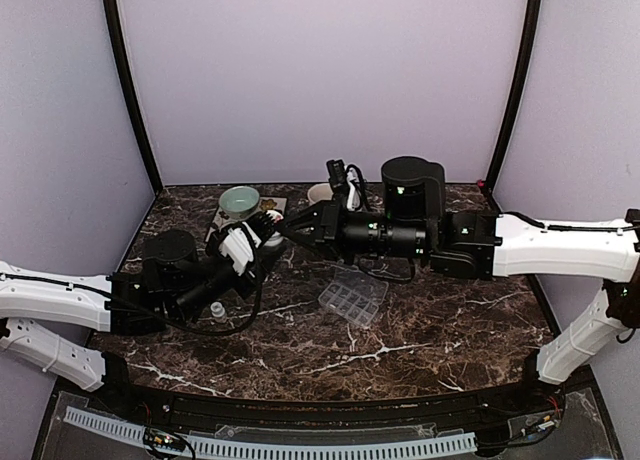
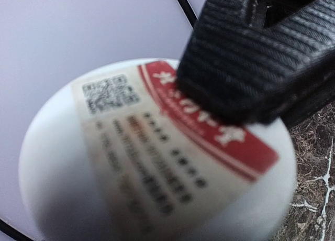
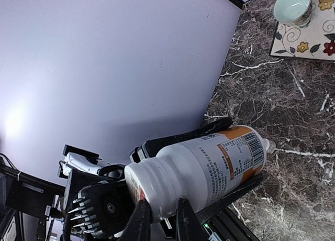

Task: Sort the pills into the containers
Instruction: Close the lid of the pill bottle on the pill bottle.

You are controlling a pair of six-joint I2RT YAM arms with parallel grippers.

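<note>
Left pincer is clamping a white pill bottle around its labelled body and is holding it on its side well above the marble counter. The neck is pointing toward the right arm. This level, sideways hold seems meant to offer the bottle's mouth to the other arm, while the firm grip on the wide body stops it from turning.

The right pincer is reaching across from the right side. Its jaws are standing narrow, with the tips right at the bottle's white neck. Whether they are pinching the rim or only sitting beside it cannot be told. The neck is still capped (the right wrist view is showing a white ridged cap), so the arm may be working at the cap to get the pills out.

The clear pill-organizer tray is lying flat on the counter in front of the right arm's forearm. It is to the right of the bottle and well apart from it, and its compartments are too small to read. It is probably waiting there as the place where the pills will go.

Behind the bottle, a pale green bowl is sitting on a flowered mat, and a cream mug is standing nearby. Neither is being touched.
</note>
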